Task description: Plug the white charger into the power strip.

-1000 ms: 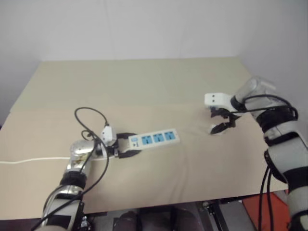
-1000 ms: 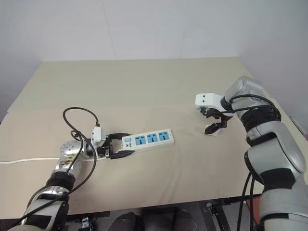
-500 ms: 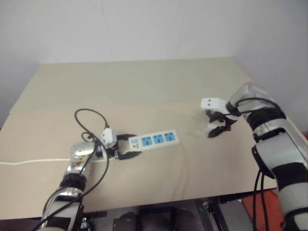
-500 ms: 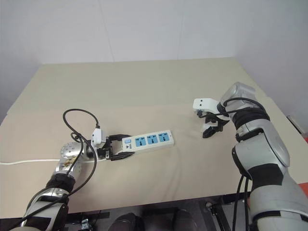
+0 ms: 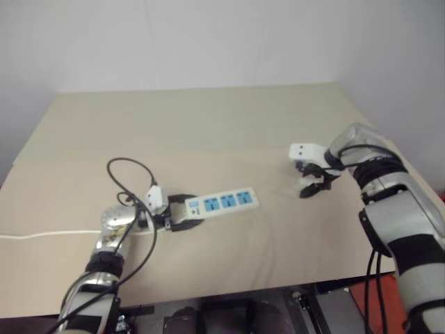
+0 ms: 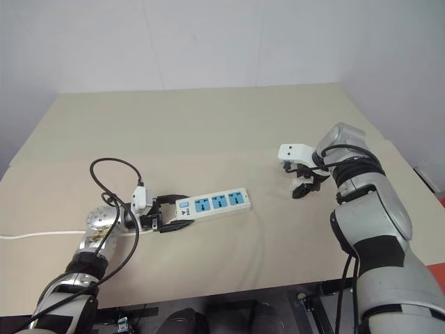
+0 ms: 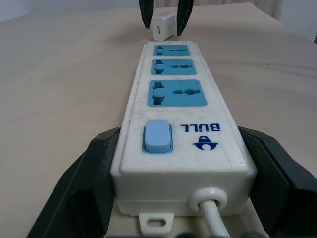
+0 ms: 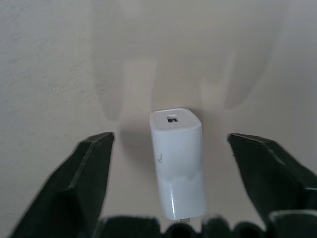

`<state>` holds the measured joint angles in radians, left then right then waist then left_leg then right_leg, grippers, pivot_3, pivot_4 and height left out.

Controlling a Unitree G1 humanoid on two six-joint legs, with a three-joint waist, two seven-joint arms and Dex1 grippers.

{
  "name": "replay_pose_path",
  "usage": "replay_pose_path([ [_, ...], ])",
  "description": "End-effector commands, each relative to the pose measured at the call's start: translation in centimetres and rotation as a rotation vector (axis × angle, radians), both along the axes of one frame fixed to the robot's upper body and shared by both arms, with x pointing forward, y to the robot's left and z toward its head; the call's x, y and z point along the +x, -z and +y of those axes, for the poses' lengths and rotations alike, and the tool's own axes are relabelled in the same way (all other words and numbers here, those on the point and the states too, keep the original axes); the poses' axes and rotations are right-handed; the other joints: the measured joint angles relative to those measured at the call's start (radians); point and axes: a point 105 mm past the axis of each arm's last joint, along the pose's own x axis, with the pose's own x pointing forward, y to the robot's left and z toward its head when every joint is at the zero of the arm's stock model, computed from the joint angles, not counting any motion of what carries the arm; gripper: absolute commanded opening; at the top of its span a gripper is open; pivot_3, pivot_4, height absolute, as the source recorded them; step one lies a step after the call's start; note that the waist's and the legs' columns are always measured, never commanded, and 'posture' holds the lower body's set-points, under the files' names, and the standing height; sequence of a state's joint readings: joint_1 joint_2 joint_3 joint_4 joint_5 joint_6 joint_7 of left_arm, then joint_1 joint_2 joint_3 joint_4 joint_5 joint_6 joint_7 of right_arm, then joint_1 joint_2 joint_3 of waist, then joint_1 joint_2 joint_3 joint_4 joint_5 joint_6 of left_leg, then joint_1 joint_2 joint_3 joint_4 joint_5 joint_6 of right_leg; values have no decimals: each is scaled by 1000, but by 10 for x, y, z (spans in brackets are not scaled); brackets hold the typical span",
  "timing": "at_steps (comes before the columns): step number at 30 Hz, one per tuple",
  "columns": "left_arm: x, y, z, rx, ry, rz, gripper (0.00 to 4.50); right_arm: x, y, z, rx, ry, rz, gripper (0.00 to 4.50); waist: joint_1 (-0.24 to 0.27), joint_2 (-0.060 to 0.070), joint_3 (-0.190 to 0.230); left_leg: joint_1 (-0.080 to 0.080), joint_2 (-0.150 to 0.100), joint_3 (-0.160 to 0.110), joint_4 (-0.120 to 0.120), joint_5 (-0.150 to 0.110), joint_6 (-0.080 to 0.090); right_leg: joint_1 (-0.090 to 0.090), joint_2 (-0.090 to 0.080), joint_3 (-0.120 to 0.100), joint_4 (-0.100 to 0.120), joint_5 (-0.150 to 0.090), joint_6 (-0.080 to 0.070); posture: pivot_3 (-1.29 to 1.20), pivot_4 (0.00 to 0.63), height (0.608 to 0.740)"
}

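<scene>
While the left gripper (image 5: 186, 213) clamps the switch end of the glossy white power strip (image 5: 222, 201), the right gripper (image 8: 171, 163) hangs open — fingers either side of the small, smooth white charger (image 8: 177, 161) lying on the matte tan table (image 5: 208, 125).

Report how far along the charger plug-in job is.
Done: the left gripper is shut on the switch end of the power strip, which lies flat on the table.
In hand: the right gripper is open with a finger on each side of the white charger, not yet gripping it.
Left: grasp the charger, carry it across and push it into one of the three blue sockets, all empty.
</scene>
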<state>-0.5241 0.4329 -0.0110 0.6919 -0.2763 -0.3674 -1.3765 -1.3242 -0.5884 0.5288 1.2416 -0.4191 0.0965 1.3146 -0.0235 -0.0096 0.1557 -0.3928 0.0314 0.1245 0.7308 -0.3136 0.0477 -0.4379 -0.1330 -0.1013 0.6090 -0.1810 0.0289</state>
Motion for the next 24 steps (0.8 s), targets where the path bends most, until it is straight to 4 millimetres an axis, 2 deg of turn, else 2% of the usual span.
replay_pose_path([
  [1, -4, 10, -2, 52, 13, 12, 3263, 7, -20, 5, 10, -10, -63, 2966, -1, 0, 0, 0, 0, 0, 0, 0, 0, 0, 0, 0, 0, 0, 0, 0, 150, 740],
  [5, -4, 7, -4, 35, 11, 5, 3263, 8, -18, 5, 4, -1, -67, 1520, -1, 0, 0, 1, 0, 0, 0, 0, 0, 0, 0, 1, 1, 0, 0, 0, 150, 740],
  [6, -4, 7, -4, 36, 10, 6, 3263, 8, -18, 6, 6, 4, -70, 1212, -1, 0, 0, 1, 0, 0, 0, 0, 0, 0, 0, 1, 1, 0, 0, 0, 150, 740],
  [7, -4, 8, -3, 39, 9, 7, 3263, 9, -17, 6, 1, 4, -71, 1106, -1, 0, 0, 1, 0, 0, 0, 0, 0, 1, 0, 1, 1, 0, 0, 0, 150, 740],
  [14, -7, 10, -3, 42, 11, 15, 3263, 7, -19, 8, -28, -51, -59, 1107, -2, 1, 0, 2, 0, 1, 0, 0, 0, 1, 0, 1, 1, 0, 0, 0, 150, 740],
  [18, -10, 7, -2, 40, 28, 18, 3263, 4, -32, 14, 26, -98, -61, 1107, -5, 1, 0, 2, 0, 1, 0, 0, 0, 1, 0, 1, 1, 0, 0, 0, 150, 740],
  [21, -13, 3, 0, 41, 47, 6, 3263, -2, -60, 39, 224, -237, -123, 1107, -9, 2, 0, 1, 0, 0, 0, 0, 0, 0, 0, 1, 1, 0, 0, 0, 150, 740],
  [24, -18, 1, 0, 49, 82, 1, 3263, -21, -86, 69, 485, -429, -201, 1107, -14, 2, 1, 2, 1, 0, 0, 0, 0, 0, 0, 2, 1, 0, -1, 0, 150, 740],
])
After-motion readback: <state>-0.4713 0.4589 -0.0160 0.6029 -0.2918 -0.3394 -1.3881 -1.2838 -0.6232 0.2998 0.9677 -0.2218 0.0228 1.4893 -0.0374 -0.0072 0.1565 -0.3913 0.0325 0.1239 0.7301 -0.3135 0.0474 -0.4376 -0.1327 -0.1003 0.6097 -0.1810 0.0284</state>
